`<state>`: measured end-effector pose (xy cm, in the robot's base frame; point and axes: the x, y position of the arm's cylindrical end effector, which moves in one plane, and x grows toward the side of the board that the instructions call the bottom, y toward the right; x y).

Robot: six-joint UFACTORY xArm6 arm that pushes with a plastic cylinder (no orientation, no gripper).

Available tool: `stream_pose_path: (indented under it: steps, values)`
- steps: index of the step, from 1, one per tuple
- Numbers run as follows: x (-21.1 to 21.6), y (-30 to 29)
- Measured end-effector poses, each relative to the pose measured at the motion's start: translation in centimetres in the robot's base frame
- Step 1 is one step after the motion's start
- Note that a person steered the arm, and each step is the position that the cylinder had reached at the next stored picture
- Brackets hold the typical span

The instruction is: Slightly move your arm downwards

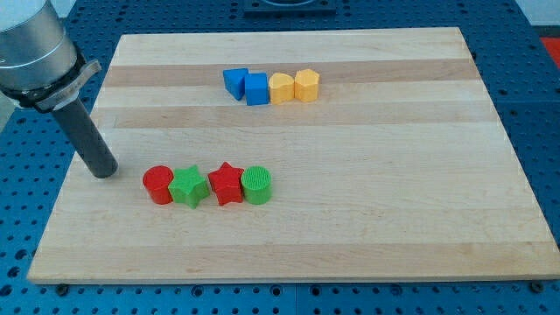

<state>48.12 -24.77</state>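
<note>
Eight blocks sit on the wooden bench (350,236), in two rows of four. Our tip (104,172) rests near the bench's left edge, at the left middle of the frame, just to the left of the lower row and apart from it.

That row runs left to right: red cylinder (158,185), green star (189,186), red star (226,183), green cylinder (257,185), each touching or nearly touching its neighbour. The upper row lies well apart, toward the upper centre of the frame: blue triangular block (234,81), blue cube (256,88), yellow rounded block (281,88), yellow hexagonal block (307,85).

Our tool is a plain dark rod with nothing to open or close, and it holds nothing; it touches no block.

The move concerns only the arm itself. Downward means toward the frame's bottom, and the bench below our tip shows only bare wood. The red cylinder lies to the right, so we judge a short straight slide downward should pass it without contact, provided we do not drift rightward.
</note>
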Motion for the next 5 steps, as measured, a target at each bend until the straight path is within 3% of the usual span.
stream_pose_path:
  steps: [1, 3, 4, 5]
  values:
    - [0.0, 0.0]
    - [6.7, 0.0]
    - [6.7, 0.0]
    - [8.1, 3.4]
